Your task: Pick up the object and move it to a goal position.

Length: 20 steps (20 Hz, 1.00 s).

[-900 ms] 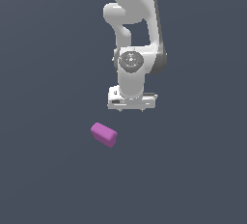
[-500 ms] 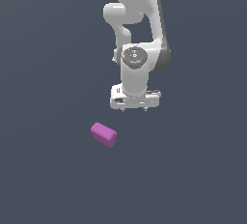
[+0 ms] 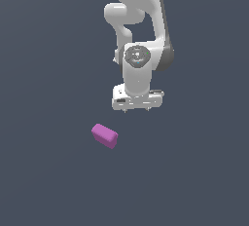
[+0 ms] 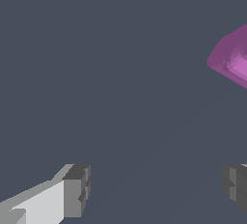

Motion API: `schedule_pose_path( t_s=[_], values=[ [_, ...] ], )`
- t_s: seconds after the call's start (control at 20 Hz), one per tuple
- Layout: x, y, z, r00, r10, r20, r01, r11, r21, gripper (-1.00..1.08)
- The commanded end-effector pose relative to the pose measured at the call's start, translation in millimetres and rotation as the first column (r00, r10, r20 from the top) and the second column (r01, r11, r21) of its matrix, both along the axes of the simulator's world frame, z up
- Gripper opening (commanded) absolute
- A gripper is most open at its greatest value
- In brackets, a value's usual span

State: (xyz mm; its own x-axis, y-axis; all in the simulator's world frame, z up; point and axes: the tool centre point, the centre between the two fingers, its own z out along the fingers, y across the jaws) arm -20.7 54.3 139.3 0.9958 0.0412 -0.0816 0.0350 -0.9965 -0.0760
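The object, a small magenta-purple block [image 3: 104, 135] with rounded edges, lies on the dark grey floor toward the exterior view's left of the arm. In the wrist view only part of the block [image 4: 232, 59] shows, cut by the frame edge. My gripper [image 3: 137, 109] hangs from the white arm, above and to the exterior view's right of the block, not touching it. In the wrist view my gripper [image 4: 154, 189] is open, with both fingertips [image 4: 77, 190] wide apart and nothing between them.
The plain dark grey floor [image 3: 48, 181] surrounds the block on all sides. The white arm [image 3: 138, 35] rises behind the gripper. No other objects show.
The arm has swung slightly toward the exterior view's right and the hand has turned a little. The block has not moved.
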Motion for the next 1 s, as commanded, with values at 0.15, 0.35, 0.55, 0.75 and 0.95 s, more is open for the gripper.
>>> schedule_pose_path(
  t_s=[0.15, 0.35, 0.55, 0.75, 0.95],
  values=[
    [5, -6, 0, 0.999, 0.051, 0.008, -0.051, 0.999, 0.001, 1.00],
    [11, -13, -1, 0.994, 0.112, 0.017, -0.112, 0.994, 0.001, 1.00],
    [18, -23, -1, 0.981, 0.191, 0.029, -0.192, 0.981, -0.001, 1.00],
    [27, -34, -2, 0.958, 0.284, 0.042, -0.284, 0.959, -0.004, 1.00],
    [35, -47, -2, 0.926, 0.374, 0.053, -0.374, 0.927, -0.010, 1.00]
  ],
)
